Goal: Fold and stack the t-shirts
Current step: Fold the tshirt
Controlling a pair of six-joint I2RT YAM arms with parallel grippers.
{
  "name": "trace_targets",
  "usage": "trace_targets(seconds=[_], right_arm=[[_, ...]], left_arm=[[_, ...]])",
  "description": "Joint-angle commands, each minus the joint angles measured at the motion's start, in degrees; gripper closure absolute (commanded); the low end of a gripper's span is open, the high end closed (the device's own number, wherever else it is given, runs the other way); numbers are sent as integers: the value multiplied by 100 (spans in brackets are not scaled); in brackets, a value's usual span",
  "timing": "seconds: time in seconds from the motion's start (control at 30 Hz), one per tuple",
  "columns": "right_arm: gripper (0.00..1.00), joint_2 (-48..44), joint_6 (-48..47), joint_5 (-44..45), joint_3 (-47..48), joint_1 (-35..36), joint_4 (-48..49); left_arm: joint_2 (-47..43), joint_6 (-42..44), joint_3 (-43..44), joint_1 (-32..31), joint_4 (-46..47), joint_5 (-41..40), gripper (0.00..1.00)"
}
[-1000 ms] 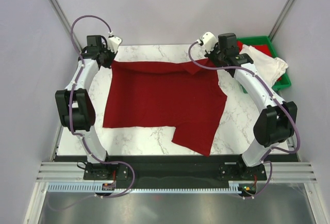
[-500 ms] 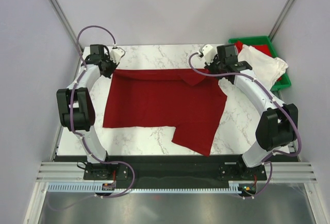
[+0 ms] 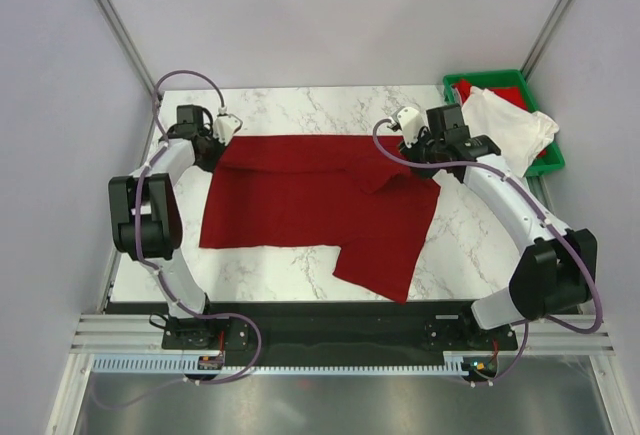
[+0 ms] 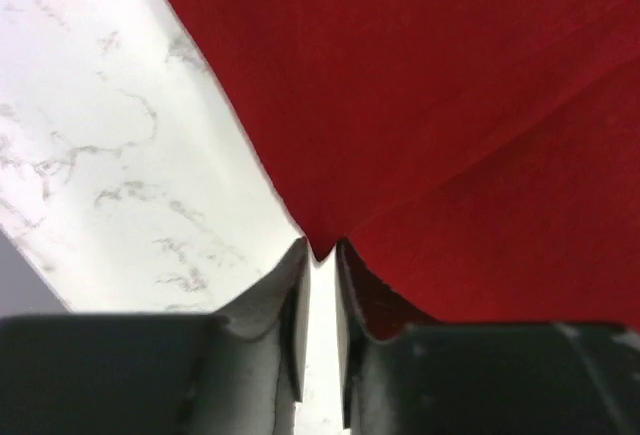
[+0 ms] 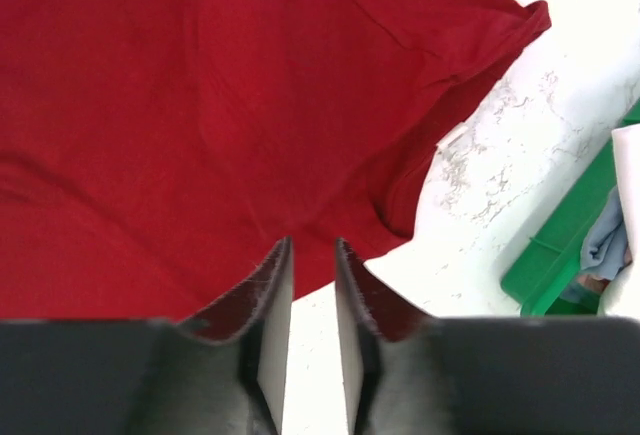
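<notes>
The dark red t-shirt (image 3: 310,195) lies spread flat on the marble table (image 3: 300,105), with one part reaching toward the near edge. My left gripper (image 3: 218,138) is low at its far left corner. In the left wrist view the left gripper (image 4: 320,247) is open by a narrow slit, and the corner of the red t-shirt (image 4: 450,105) just touches the slit's mouth. My right gripper (image 3: 420,147) is at the far right edge, by a folded-over sleeve. In the right wrist view the right gripper (image 5: 312,245) is open with bare table in the gap, the red t-shirt (image 5: 200,85) beginning at its tips. The off-white t-shirt (image 3: 510,125) lies bunched over the bin.
A green plastic bin (image 3: 490,80) stands at the far right corner, partly off the table, and its wall (image 5: 560,255) shows close to the right gripper. Grey walls close in the left, far and right sides. Bare marble shows along the far edge and to the right of the shirt.
Both grippers came toward me and lower, bringing the shirt's far edge with them. Their jaws have parted and the cloth is no longer pinched.
</notes>
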Motion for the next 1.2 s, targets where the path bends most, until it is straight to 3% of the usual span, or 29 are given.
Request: trace_targets(seconds=[0.0, 0.17, 0.37, 0.47, 0.5, 0.6, 0.87, 1.17], right_arm=[[68, -255, 85, -223, 13, 34, -210], [63, 236, -47, 84, 478, 16, 97], [63, 1360, -126, 392, 1268, -80, 528], [63, 2020, -21, 506, 1796, -343, 651], [63, 2308, 22, 559, 2032, -396, 695], [60, 2740, 119, 629, 2446, -625, 775], [56, 3849, 199, 498, 3519, -968, 819], [55, 4561, 515, 42, 4100, -1188, 854]], left_arm=[[-520, -180, 21, 150, 219, -250, 69], [-389, -249, 328, 133, 210, -92, 63], [612, -662, 1373, 54, -281, -171, 62], [1227, -1022, 2276, 45, -738, -285, 60], [1385, -1119, 2454, 53, -948, -303, 52], [1939, -1594, 3253, 80, -1327, -128, 44], [3205, -2561, 5389, 124, -2418, 550, 42], [3566, -2808, 5673, 177, -2427, 559, 39]])
